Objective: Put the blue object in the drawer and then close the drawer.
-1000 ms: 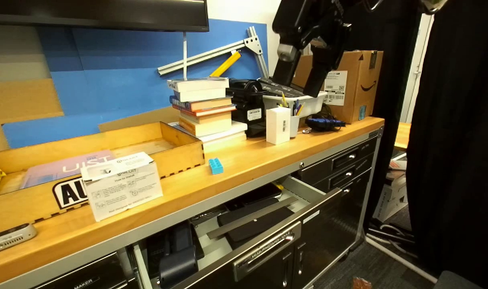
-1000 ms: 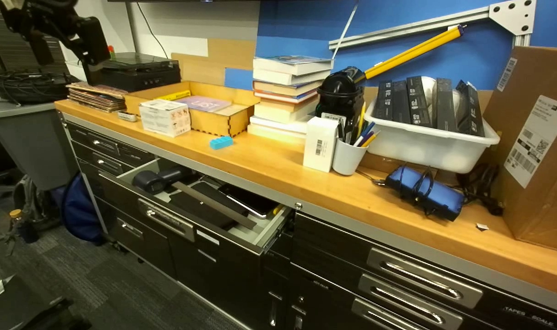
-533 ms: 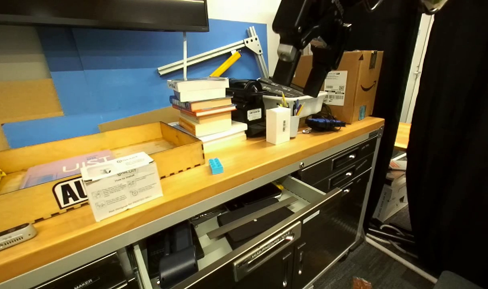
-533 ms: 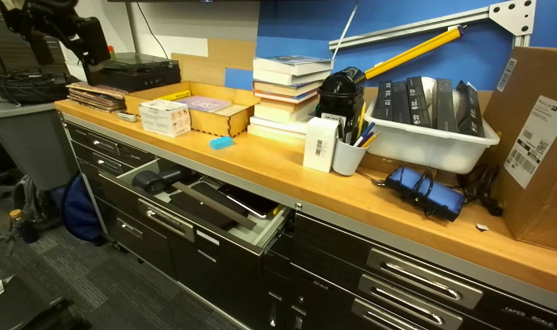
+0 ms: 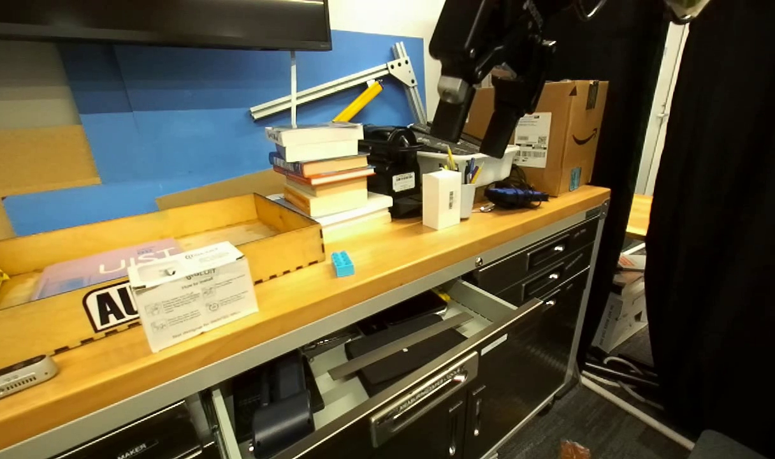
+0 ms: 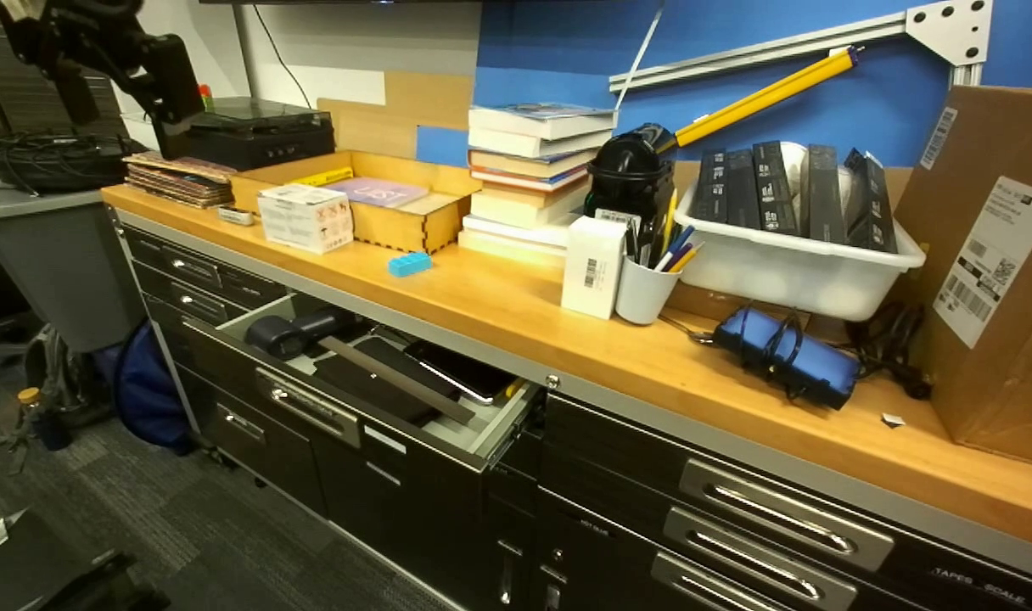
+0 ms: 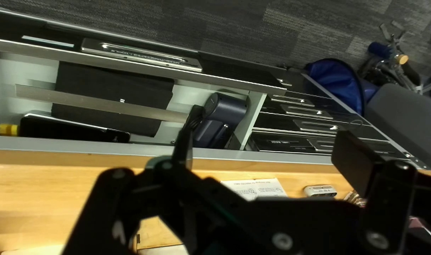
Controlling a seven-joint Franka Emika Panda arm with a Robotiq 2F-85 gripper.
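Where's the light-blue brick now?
In an exterior view, the light-blue brick lies on the worktop, just right of the wooden tray, above and behind the open drawer.

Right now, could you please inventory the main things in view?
Small studded block: one, light blue, on tan wooden benchtop
Wide metal drawer: one, dark-fronted, open below benchtop
Flat metal strip: one, grey, inside drawer
Book stack: one, multicoloured, on benchtop
Open wooden tray: one, tan, on benchtop
Printed cardboard box: one, white, by tray
Round pen cup: one, pale grey, on benchtop
Upright box: one, white, beside cup
Plastic tub: one, white, behind cup
Large cardboard carton: one, brown, beside tub
Two-finger gripper: one, black, open, high up
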